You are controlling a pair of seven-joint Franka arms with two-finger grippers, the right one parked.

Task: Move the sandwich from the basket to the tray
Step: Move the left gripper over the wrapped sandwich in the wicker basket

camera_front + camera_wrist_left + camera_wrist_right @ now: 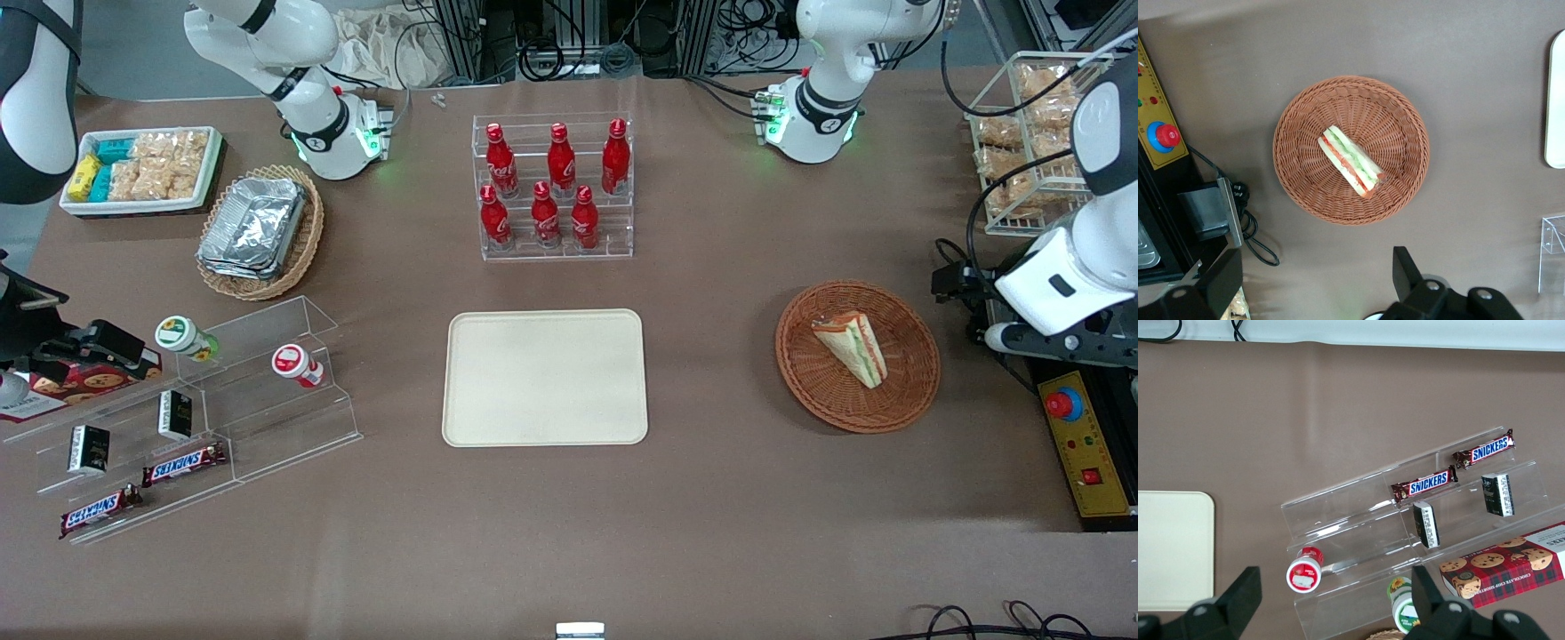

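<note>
In the round wicker basket (pixel 1351 150) the sandwich (pixel 1353 161) sits untouched while the left gripper (pixel 1313 277) hovers high above with fingers spread wide, so it looks like the reach step, next drop down, pinch it, carry to the beige tray (pixel 544 377).

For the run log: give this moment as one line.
stage: pre-grasp | hand: open, above table beside basket | sandwich: in basket, untouched | tray: bare

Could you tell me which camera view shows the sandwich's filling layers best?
The left wrist view: the open gripper hangs above the basket, so the sandwich shows its layered edge. The front view shows it smaller; the right wrist view misses it.
</note>
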